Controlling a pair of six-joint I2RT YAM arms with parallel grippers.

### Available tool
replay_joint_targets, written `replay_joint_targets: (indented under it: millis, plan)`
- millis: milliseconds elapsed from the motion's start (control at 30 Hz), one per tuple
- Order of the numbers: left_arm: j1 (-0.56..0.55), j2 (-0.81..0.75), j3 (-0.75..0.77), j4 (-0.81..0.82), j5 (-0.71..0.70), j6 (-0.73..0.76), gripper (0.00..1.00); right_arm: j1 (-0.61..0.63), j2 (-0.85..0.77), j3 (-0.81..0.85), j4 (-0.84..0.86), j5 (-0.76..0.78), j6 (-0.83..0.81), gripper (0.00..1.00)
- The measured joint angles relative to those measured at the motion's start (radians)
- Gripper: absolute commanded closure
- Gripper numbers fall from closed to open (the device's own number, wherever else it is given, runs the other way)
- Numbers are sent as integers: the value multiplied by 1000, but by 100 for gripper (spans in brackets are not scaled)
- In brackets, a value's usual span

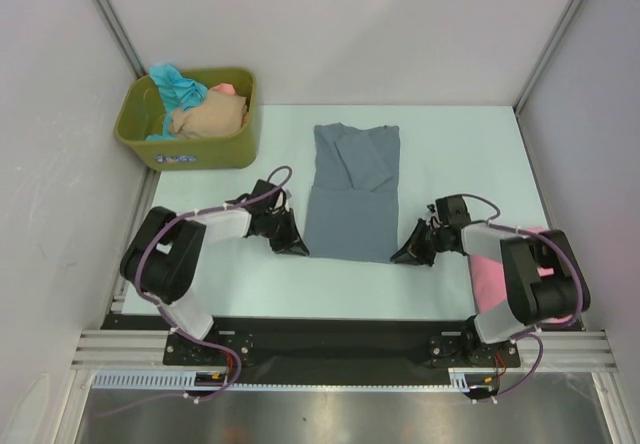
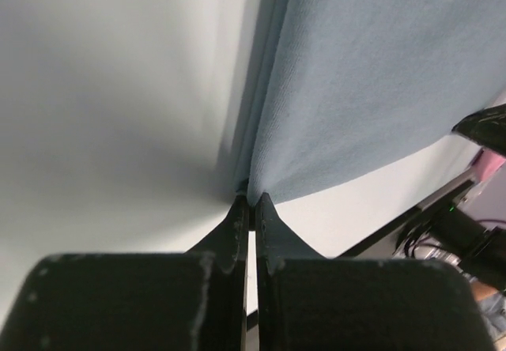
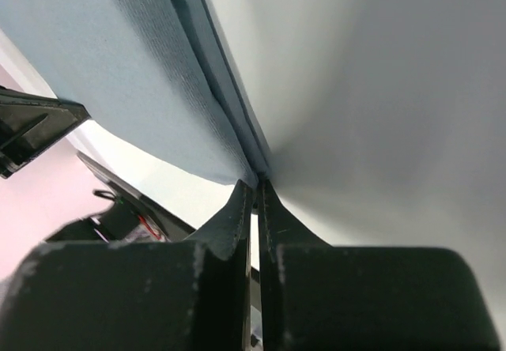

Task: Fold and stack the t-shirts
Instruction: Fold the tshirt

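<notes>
The table (image 1: 450, 144) carries the slate grey-blue t-shirt (image 1: 352, 189) at its centre, sleeves folded in. The left gripper (image 1: 297, 248) and right gripper (image 1: 403, 255) are each pinched tight on 1 near hem corner. Judgement: lift both corners level and carry them far together, keeping the hem taut.

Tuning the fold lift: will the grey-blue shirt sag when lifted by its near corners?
Likely floppy: the grey-blue shirt lies flat, creased, so its middle should sag between left claw and right claw. Probably light: thin cloth. Layered edges might slip.
</notes>
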Motion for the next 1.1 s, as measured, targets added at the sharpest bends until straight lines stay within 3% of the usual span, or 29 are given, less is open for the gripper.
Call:
replay_joint_targets:
  millis: [333,533,733,1100]
  plan:
    - [-227,-319,-294,-11,-101,-168,100,75,-445,-239,-177,53,25,100]
    - [-297,-430,-334,-95,-147,-257,99,95,-601,-261,-291,57,37,100]
    - [-282,-390,-159,-231,-215,-239,100,56,-448,-133,-343,54,-3,100]
    - [-89,-83,259,-333,-251,-113,100,-8,13,342,-359,50,-151,100]
